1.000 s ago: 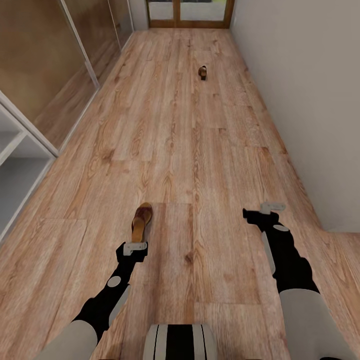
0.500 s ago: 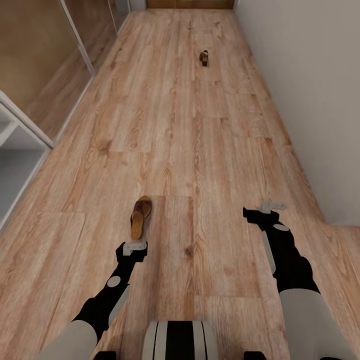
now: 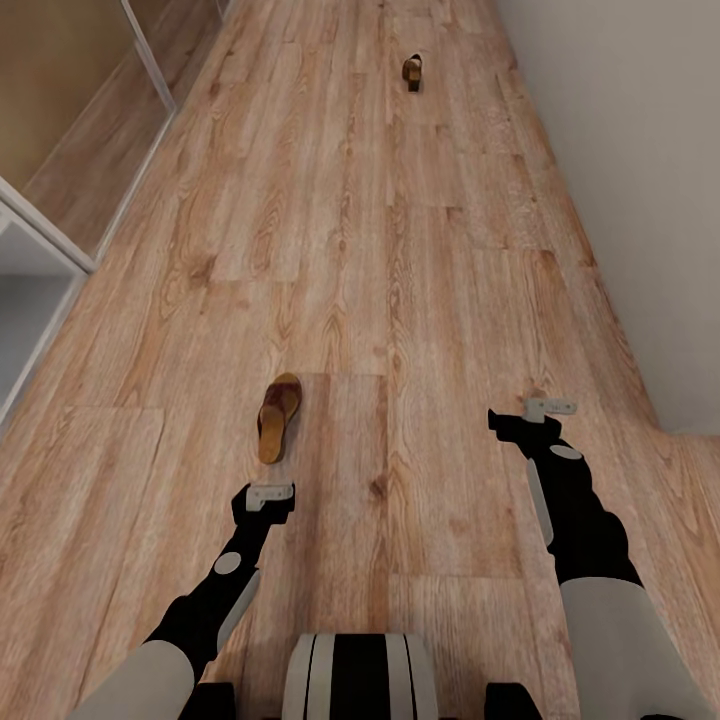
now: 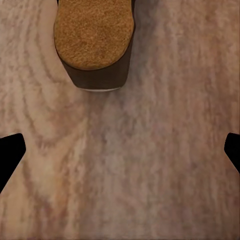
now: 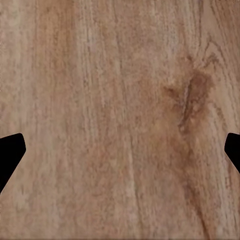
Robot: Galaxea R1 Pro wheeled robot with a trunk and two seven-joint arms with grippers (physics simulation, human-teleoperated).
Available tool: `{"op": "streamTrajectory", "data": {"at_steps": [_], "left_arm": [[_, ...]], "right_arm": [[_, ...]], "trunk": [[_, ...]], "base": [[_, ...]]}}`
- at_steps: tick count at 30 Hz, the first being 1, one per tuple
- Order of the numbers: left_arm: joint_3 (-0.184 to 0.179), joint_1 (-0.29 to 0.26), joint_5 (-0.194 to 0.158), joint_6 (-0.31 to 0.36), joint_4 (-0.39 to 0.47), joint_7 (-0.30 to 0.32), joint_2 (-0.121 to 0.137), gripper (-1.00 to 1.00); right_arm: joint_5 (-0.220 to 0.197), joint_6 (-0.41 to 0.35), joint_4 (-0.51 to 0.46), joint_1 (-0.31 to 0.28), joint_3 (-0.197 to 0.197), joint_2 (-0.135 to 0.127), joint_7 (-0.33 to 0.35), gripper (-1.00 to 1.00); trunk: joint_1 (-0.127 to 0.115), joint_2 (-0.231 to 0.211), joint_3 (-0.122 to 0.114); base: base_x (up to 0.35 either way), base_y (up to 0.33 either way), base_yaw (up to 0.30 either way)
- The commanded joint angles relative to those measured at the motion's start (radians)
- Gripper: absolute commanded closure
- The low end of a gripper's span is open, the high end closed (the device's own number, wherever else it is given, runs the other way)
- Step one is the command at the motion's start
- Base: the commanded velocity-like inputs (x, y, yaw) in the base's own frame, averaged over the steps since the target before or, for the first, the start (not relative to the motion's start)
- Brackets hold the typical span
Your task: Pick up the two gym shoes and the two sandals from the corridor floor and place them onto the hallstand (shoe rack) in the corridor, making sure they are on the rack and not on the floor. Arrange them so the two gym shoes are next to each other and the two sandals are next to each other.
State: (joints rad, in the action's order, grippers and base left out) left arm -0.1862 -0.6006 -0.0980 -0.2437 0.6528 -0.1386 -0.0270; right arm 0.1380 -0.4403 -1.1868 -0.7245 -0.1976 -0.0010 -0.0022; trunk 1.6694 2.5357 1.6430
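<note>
Light brown wood-plank corridor floor (image 3: 400,300) runs open toward 12 o'clock, a plain pale wall (image 3: 640,150) at 3. A white open shelf unit (image 3: 30,290) at 9 looks empty, though mostly cropped. The near dark brown tan-insoled sandal (image 3: 278,416) lies lengthwise, strap toward 12, just ahead of the released left gripper (image 3: 268,494). A second sandal (image 3: 412,71) lies far ahead. The right gripper (image 3: 550,408) is spread too.

A plain pale wall (image 3: 640,150) runs along the corridor, out beyond the right jaws. Opposite it, ahead of the left jaws, stand brown wood-toned panels (image 3: 60,90) with a white frame (image 3: 150,70), and nearer, a white shelf unit (image 3: 30,290) with open compartments.
</note>
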Motion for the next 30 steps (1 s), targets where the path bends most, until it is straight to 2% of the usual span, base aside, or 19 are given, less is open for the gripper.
{"op": "streamTrajectory", "data": {"at_steps": [1, 11, 21, 30], "left_arm": [[-0.007, -0.001, -0.01, -0.006, -0.001, -0.007, 0.001, -1.0], [-0.006, -0.001, -0.011, -0.022, -0.001, -0.007, 0.001, -1.0], [-0.007, -0.001, -0.011, -0.023, -0.001, -0.007, 0.001, -1.0], [-0.007, -0.001, -0.011, -0.023, -0.001, -0.007, 0.001, -1.0]], "right_arm": [[0.009, -0.006, -0.002, 0.0, 0.0, 0.0, 0.001, -1.0], [0.009, -0.006, -0.005, 0.0, 0.001, 0.0, 0.001, -1.0], [0.009, -0.006, -0.01, 0.0, 0.001, 0.0, 0.001, -1.0], [0.009, -0.006, -0.01, 0.0, 0.0, 0.0, 0.001, -1.0]], "trunk": [[0.0, 0.0, 0.001], [0.0, 0.0, 0.001], [0.0, 0.0, 0.001], [0.0, 0.0, 0.001]], "base": [[0.0, 0.0, 0.0], [0.013, 0.0, 0.0], [0.255, 0.0, 0.0], [0.082, 0.0, 0.0]]}}
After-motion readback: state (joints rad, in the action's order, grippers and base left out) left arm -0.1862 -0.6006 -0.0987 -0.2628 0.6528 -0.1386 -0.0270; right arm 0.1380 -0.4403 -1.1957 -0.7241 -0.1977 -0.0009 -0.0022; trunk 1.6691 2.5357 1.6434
